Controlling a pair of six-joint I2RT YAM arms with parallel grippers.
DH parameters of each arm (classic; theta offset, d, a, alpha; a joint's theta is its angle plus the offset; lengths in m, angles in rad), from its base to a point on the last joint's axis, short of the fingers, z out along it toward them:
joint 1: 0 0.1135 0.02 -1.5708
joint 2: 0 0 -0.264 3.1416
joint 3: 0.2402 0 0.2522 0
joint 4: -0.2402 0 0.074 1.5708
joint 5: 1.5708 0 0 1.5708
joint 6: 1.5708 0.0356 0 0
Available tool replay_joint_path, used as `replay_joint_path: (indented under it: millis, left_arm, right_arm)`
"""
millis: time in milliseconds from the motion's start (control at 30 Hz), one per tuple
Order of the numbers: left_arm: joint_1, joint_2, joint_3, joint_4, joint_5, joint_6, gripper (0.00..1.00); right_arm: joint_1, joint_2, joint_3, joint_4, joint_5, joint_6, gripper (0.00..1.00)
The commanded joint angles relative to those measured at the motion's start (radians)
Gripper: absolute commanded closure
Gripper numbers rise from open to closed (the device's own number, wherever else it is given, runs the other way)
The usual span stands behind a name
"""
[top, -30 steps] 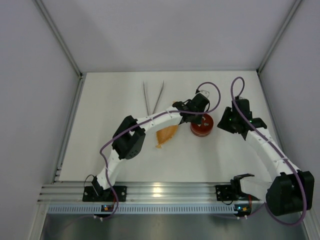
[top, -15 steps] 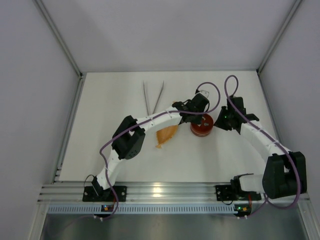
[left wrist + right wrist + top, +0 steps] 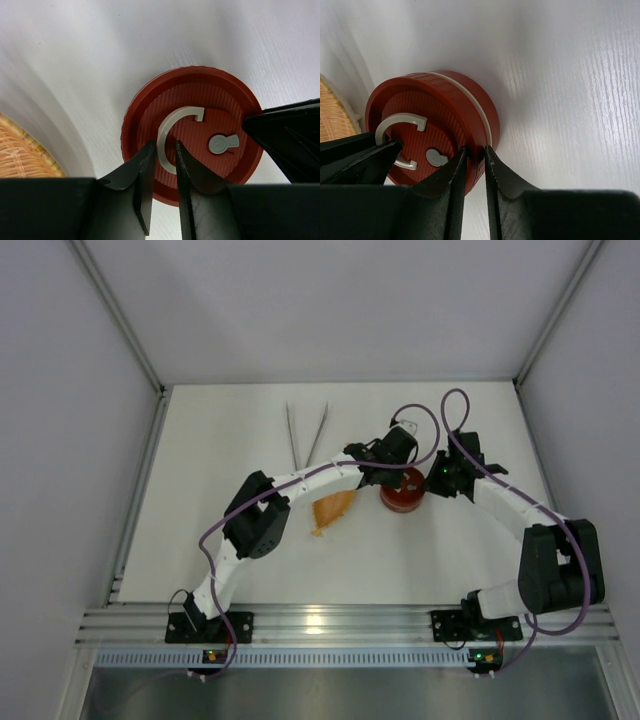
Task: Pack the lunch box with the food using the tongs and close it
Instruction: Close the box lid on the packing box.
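We pinch the lid [image 3: 220, 112] on the lunch box [image 3: 487, 117]: left gripper [image 3: 164, 147] grips its white handle [image 3: 172, 117], right gripper [image 3: 476, 148] clenches its rim, probably to close it tight

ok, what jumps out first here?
The closed red lunch box, centre-right on the table, with both claws on its lid: left claw nipping the white handle, right claw pinching the rim. At the far side the tongs lie untouched.

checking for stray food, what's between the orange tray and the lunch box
Nothing: only bare white table separates the orange tray and the lunch box. The left wrist view shows this stretch most clearly.
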State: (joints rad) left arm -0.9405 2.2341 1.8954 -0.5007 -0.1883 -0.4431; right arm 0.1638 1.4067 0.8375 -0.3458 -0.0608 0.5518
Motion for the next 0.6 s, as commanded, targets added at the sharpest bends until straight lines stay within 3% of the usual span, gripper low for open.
replay_joint_path:
  millis: [0, 567]
  left_arm:
    - [-0.004, 0.016, -0.048, -0.116, 0.03, 0.009, 0.72]
    - [-0.004, 0.013, -0.05, -0.122, 0.027, 0.012, 0.68]
  right_arm:
    - [0.016, 0.043, -0.003, 0.039, 0.015, 0.002, 0.82]
    - [0.017, 0.107, -0.057, 0.056, 0.033, -0.009, 0.82]
